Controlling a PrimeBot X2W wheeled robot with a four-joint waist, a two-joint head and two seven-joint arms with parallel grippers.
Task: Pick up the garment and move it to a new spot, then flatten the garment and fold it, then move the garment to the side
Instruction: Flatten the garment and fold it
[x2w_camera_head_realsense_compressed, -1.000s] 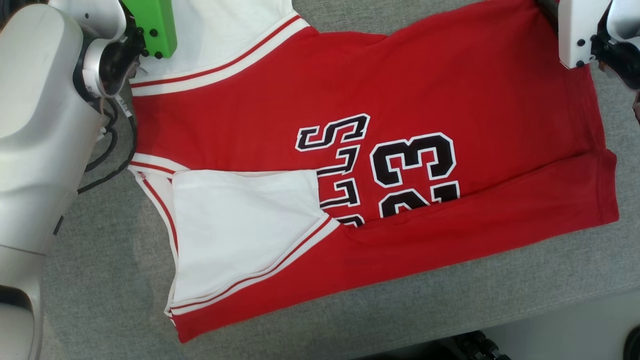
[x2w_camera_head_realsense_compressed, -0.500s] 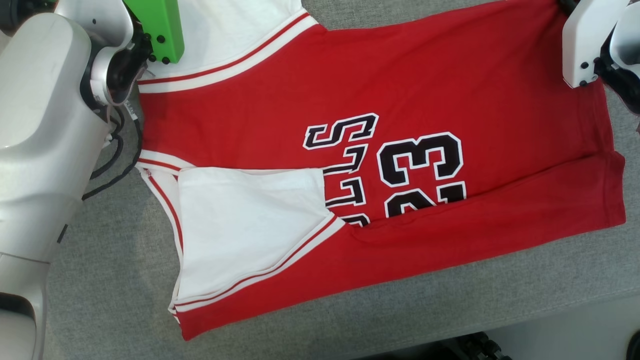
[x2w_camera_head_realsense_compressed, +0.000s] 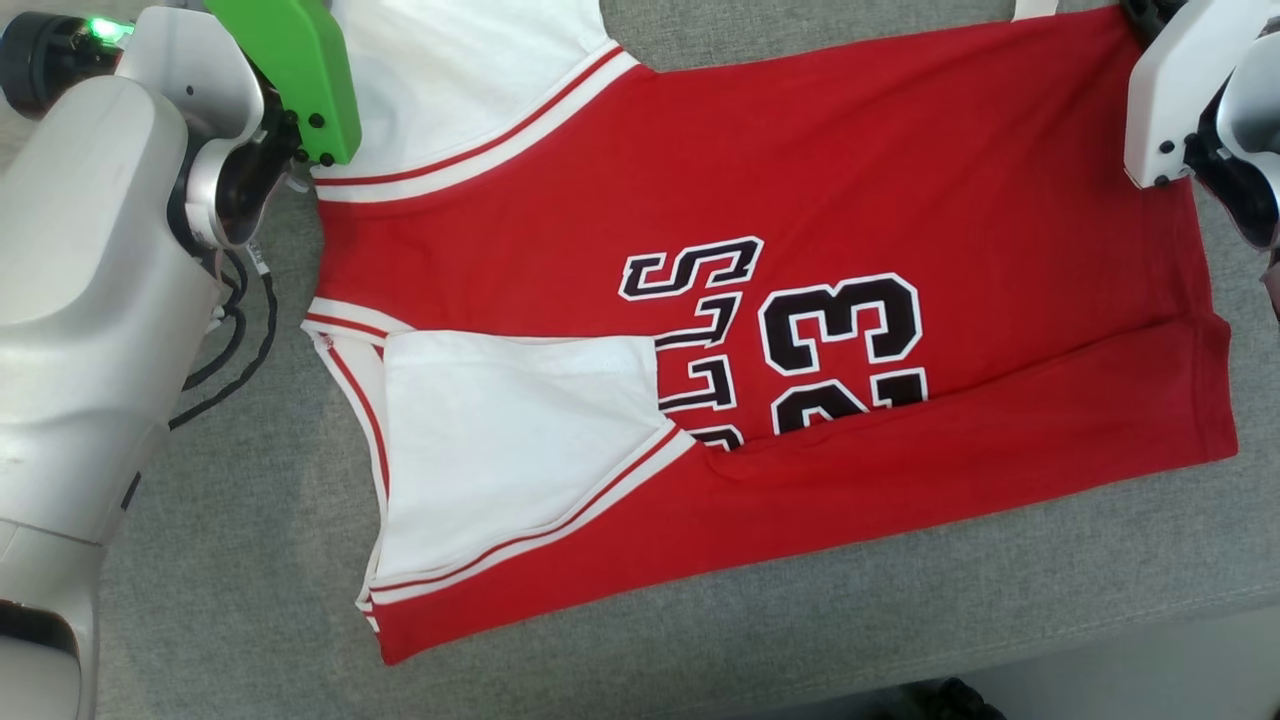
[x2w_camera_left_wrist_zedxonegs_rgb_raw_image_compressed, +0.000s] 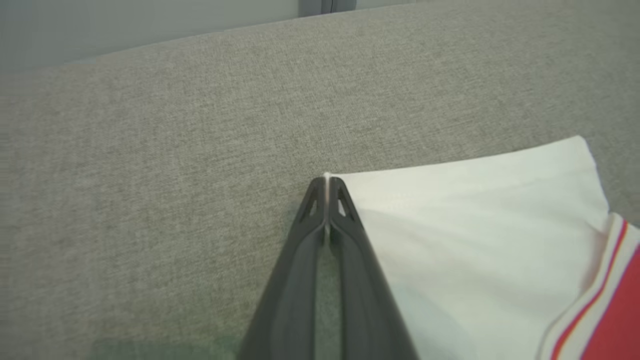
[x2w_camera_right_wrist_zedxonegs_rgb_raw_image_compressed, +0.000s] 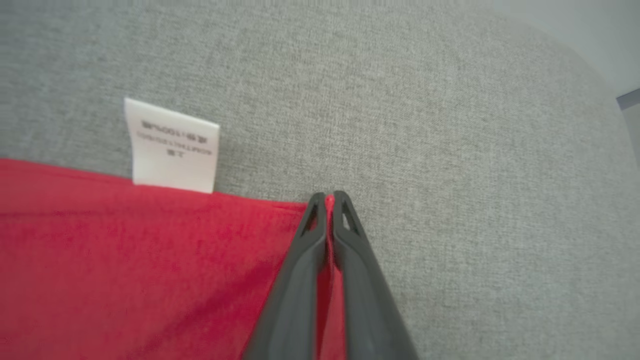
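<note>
Here, in the head view, the red garment (x2w_camera_head_realsense_compressed: 900, 180) lies flat on the grey cushion (x2w_camera_head_realsense_compressed: 200, 600), its near edge already folded over. In the left wrist view, the left gripper (x2w_camera_left_wrist_zedxonegs_rgb_raw_image_compressed: 326, 182) is clamped on the white sleeve corner. In the right wrist view, the right gripper (x2w_camera_right_wrist_zedxonegs_rgb_raw_image_compressed: 328, 200) pinches the red hem corner beside the label (x2w_camera_right_wrist_zedxonegs_rgb_raw_image_compressed: 172, 145). Both corners should rise together, edge tight, so the fold lands straight.

Bright, diffuse light washing over head view; shadows showing faint. Right wrist view: garment (x2w_camera_right_wrist_zedxonegs_rgb_raw_image_compressed: 125, 250) smearing out of focus, label (x2w_camera_right_wrist_zedxonegs_rgb_raw_image_compressed: 172, 145) print blurring. Greenish cast tinting left wrist view's bottom.
</note>
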